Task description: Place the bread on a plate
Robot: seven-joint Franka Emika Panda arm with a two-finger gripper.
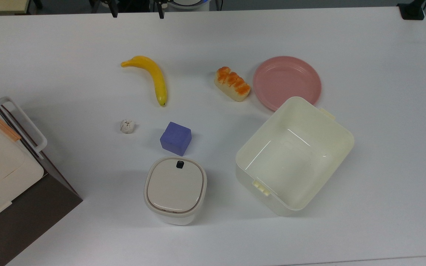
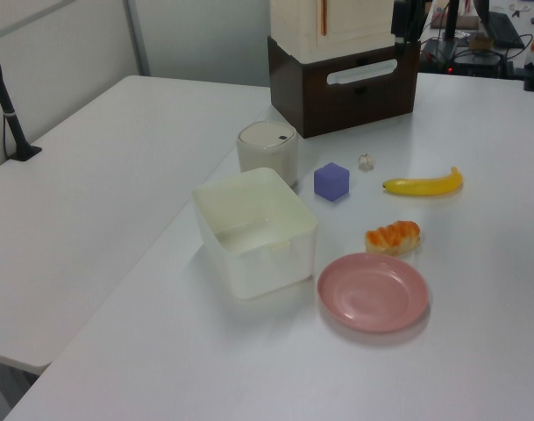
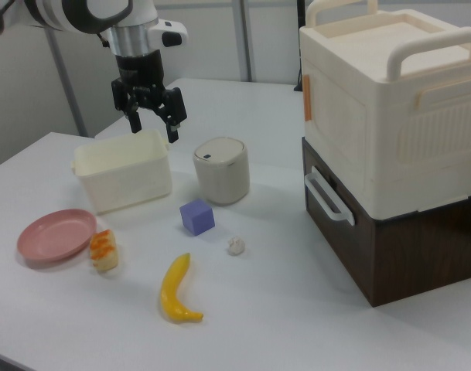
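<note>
The gripper [image 3: 152, 125] hangs with jaws spread and empty, high above the white table [image 1: 375, 155]; the bread [image 1: 232, 84] lies well below, just beside the pink plate [image 1: 287, 82].

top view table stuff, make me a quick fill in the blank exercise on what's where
1. The bread lies on the table beside the ____ plate.
2. The cream tub holds ____.
3. The purple cube sits between the banana and the lidded ____.
4. The pincer hangs ____, holding nothing.

Missing words: pink; nothing; bin; open
</note>
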